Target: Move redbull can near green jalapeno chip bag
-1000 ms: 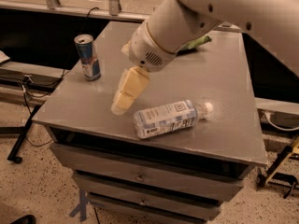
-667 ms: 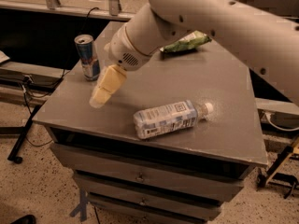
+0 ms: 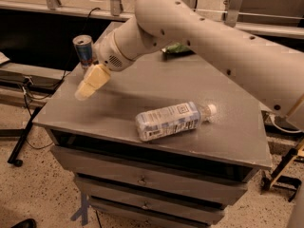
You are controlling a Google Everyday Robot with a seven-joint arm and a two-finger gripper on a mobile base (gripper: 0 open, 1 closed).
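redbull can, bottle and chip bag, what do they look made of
The can looks like metal: shiny silver rim, blue printed side. The bottle is clear plastic, see-through, with a white, paper-like label and a white cap. The chip bag is probably thin foil or film, green and crumpled, mostly hidden behind the arm. The gripper hangs close beside the can.

Lab-type rm: grey drawer cabinet (image 3: 156, 182), speckled floor (image 3: 38, 189); gripper (image 3: 84, 92) over cabinet edge.
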